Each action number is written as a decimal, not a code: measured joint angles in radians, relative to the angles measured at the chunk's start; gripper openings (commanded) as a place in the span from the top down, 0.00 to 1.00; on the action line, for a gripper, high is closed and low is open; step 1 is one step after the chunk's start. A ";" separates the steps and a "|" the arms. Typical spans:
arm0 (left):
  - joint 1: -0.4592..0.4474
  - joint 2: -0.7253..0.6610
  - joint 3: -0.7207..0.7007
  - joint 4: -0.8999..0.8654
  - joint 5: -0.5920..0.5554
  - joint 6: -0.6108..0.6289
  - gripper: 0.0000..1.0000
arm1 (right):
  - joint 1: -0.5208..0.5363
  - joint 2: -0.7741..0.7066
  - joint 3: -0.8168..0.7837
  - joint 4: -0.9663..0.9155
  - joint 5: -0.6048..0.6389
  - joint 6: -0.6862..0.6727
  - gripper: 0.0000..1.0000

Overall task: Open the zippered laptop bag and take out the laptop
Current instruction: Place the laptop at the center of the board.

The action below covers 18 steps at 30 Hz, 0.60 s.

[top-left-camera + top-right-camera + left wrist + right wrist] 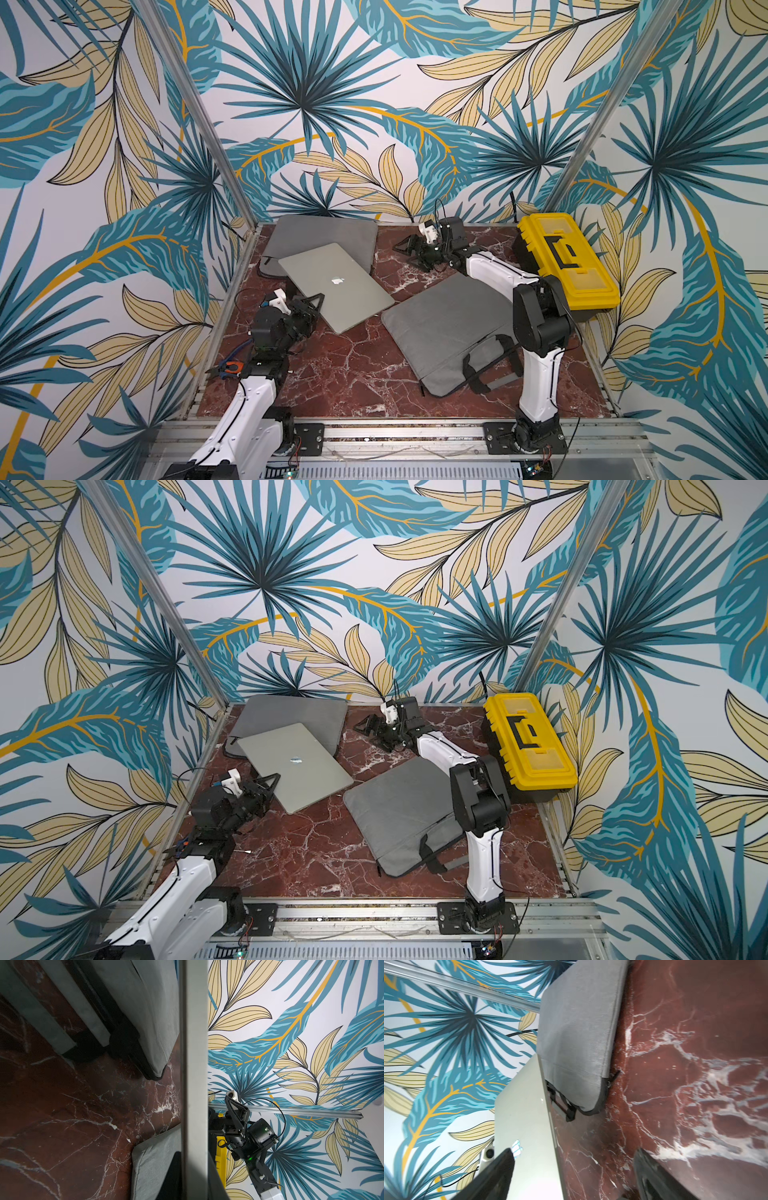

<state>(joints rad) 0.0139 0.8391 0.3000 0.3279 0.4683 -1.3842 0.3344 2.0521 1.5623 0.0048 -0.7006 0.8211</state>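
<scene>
Laptop [332,291], smooth silver slab (rounded corners), overlapping grey woven bag [328,235]

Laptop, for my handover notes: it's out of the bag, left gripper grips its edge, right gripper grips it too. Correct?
Not quite: the right gripper is open and clear of the laptop, as a top view shows. The rest holds.

My top views high at the front, both down on the table [340,374]; wrist cameras low beside the laptop [525,1115].
</scene>
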 measured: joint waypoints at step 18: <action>0.030 -0.077 0.000 0.020 0.097 -0.023 1.00 | 0.062 0.000 -0.182 0.341 -0.138 0.210 0.24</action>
<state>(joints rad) 0.0441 0.7620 0.3000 0.3477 0.5652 -1.4071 0.3965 2.0521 1.3804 0.3462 -0.8387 1.0309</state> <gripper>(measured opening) 0.162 0.770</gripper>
